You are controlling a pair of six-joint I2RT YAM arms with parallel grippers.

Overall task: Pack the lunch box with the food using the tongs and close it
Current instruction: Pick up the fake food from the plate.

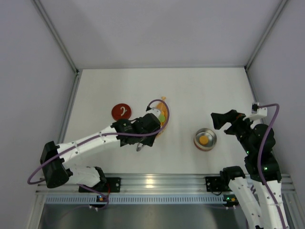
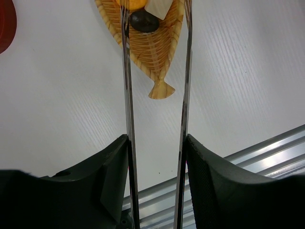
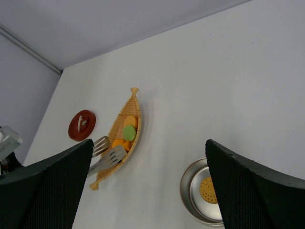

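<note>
My left gripper [image 2: 157, 139] is shut on the silver tongs [image 2: 127, 95], its fingers [image 2: 107, 167] pressing both arms from outside. The tongs' slotted tips [image 3: 108, 155] hover over the near end of the orange tray [image 3: 120, 143], with a gap between them. In the tray lie food pieces: a dark brown one [image 2: 145, 21], an orange one [image 3: 117, 143], a green one [image 3: 129, 132] and a biscuit [image 3: 130, 121]. The steel lunch box [image 1: 205, 139] stands open with one orange biscuit [image 3: 208, 190] inside. Its red lid [image 1: 122, 111] lies left of the tray. My right gripper [image 1: 228, 121] is open and empty beside the box.
White walls enclose the table on three sides. A metal rail [image 1: 157, 182] runs along the near edge by the arm bases. The left arm's purple cable [image 1: 152, 102] loops above the tray.
</note>
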